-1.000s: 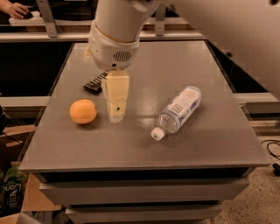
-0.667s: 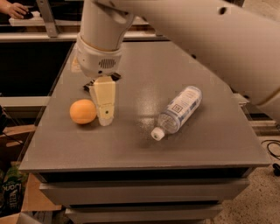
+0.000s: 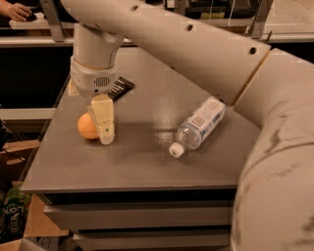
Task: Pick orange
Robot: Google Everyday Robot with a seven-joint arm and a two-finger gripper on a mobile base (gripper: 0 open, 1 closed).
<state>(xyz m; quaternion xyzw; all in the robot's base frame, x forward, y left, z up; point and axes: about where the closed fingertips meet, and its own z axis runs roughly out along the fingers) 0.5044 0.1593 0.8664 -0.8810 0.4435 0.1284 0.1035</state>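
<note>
The orange (image 3: 84, 127) is a small round fruit resting on the left part of the grey table (image 3: 147, 162). My gripper (image 3: 104, 128) hangs down from the white wrist and stands right at the orange's right side, partly covering it. Whether it touches the orange I cannot tell. The large white arm crosses the top and right of the camera view.
A clear plastic bottle (image 3: 202, 125) lies on its side at the table's middle right, cap toward the front. A black flat object (image 3: 120, 88) lies behind the gripper. Cardboard boxes (image 3: 14, 162) sit on the floor at the left. A person's hand (image 3: 15, 10) is at the top left.
The gripper has moved left from the table's middle to right beside the orange. The arm now fills more of the view. The orange and bottle have not moved on the table.
</note>
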